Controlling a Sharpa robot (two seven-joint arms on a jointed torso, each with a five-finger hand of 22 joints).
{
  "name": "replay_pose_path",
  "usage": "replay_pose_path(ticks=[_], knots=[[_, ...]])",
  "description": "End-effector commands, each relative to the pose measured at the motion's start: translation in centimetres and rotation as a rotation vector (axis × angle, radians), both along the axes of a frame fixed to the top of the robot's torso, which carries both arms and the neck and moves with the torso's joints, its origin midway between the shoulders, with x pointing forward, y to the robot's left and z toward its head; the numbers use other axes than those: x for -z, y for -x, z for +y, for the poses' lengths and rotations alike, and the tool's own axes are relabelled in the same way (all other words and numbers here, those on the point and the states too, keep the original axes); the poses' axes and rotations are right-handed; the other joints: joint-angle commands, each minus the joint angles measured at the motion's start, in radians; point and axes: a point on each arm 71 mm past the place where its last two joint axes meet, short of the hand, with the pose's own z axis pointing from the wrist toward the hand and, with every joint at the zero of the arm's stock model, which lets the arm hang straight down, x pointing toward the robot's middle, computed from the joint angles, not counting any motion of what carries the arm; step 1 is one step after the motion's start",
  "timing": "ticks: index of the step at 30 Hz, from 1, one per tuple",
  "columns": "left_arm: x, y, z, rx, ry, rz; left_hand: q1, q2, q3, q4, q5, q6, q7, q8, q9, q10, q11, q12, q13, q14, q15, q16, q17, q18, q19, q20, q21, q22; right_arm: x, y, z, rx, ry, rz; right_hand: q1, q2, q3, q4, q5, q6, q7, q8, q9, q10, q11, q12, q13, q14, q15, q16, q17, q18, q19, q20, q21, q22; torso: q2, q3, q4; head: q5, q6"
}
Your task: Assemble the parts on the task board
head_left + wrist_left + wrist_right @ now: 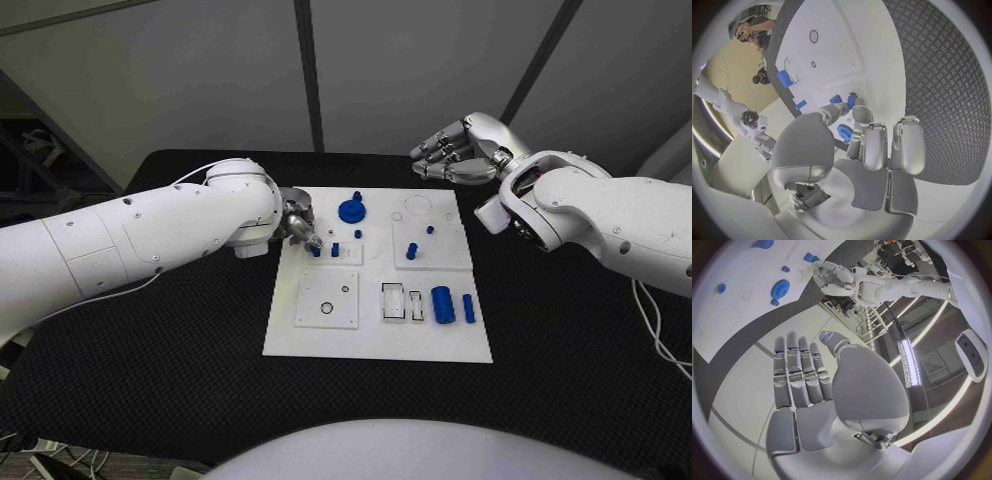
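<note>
Left hand (300,226) sits at the task board's (378,345) 9–10 o'clock edge, fingertips down on the board right by a small blue peg (315,250). In the left wrist view the left hand's fingers (874,145) curl toward the thumb, with blue pieces just past the tips; can't tell whether it's actually pinching one or just touching down next to it.

Right hand (459,150) hovers off the board's 1 o'clock corner, above the black table (173,380), well clear of all parts. The right wrist view shows its fingers (798,375) straight and side by side, palm bare: open, holding nothing.

Parts on the board, head view:
- blue gear (352,210) near 12 o'clock, on the upper left panel
- small blue stud (400,217) just at 12 o'clock of the gear
- blue pin (336,248) and a tiny blue piece (355,235) below the gear
- blue peg (411,251) and small blue bit (427,231) on the upper right panel
- thick blue cylinder (443,304) and thin blue rod (469,308) lying side by side toward 4 o'clock, next to clear rectangular slots (394,300)
- lower left panel (327,297) has a round hole and a smaller one

Board lies flat in the middle of the table.
</note>
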Motion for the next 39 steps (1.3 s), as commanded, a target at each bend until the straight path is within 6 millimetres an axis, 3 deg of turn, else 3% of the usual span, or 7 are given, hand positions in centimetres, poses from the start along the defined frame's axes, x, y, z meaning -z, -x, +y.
replay_pose_path(ticks=[1,14,27,39], knots=[[0.87,0.52,-0.5,0.028,-0.018,0.037,0.0,0.009,0.086,-0.097,0.006,0.007,-0.001,0.0,-0.001,0.057,-0.045,0.009,0.007,0.059,-0.006,0.005,0.094,-0.012,0.043,-0.005,0.008,0.1,-0.15,0.05,0.1,-0.009,-0.001,-0.004,-0.003,0.005,-0.001,-0.002,0.007,-0.004,-0.004,-0.002,0.001,-0.004,-0.003,-0.003,0.0,-0.004,0.002,-0.001,-0.001,0.004,0.003,0.002,-0.004,-0.001,0.0,0.0,-0.0009,-0.001,-0.002],[0.95,0.45,-0.4,0.03,-0.026,0.044,-0.046,0.008,-0.013,-0.068,0.002,0.036,-0.018,-0.008,-0.01,0.078,-0.057,0.025,0.03,0.06,-0.014,0.006,0.095,-0.017,0.051,-0.012,0.03,0.122,-0.16,0.07,0.0,-0.007,0.0,-0.004,-0.003,0.005,-0.001,-0.004,0.008,-0.005,-0.004,-0.002,0.001,-0.004,-0.003,-0.003,0.0,-0.003,0.002,-0.001,-0.002,0.004,0.006,0.002,-0.007,-0.004,0.0,0.0001,0.0003,-0.005,-0.003],[0.91,0.31,-0.15,0.031,-0.047,0.028,0.009,0.016,-0.005,-0.107,0.023,0.039,-0.017,-0.019,-0.017,0.082,-0.058,0.027,0.04,0.06,-0.015,0.006,0.095,-0.019,0.053,-0.014,0.035,0.128,-0.17,0.09,-0.04,-0.007,0.0,-0.004,-0.003,0.005,-0.001,-0.004,0.008,-0.005,-0.004,-0.002,0.001,-0.004,-0.003,-0.003,0.0,-0.003,0.002,-0.001,-0.002,0.004,0.006,0.002,-0.007,-0.004,0.0,-0.0004,0.0,-0.003,-0.004],[0.85,0.48,-0.51,0.045,-0.052,0.024,0.019,0.014,0.002,-0.116,0.033,0.043,-0.016,-0.019,-0.017,0.088,-0.057,0.033,0.05,0.061,-0.014,0.006,0.096,-0.02,0.055,-0.013,0.043,0.135,-0.17,0.11,0.0,-0.009,0.0,-0.004,-0.003,0.005,-0.001,-0.004,0.008,-0.005,-0.004,-0.002,0.001,-0.004,-0.003,-0.003,0.0,-0.003,0.002,-0.001,-0.002,0.004,0.006,0.002,-0.007,-0.004,-0.001,-0.0003,0.0001,-0.004,-0.006]])
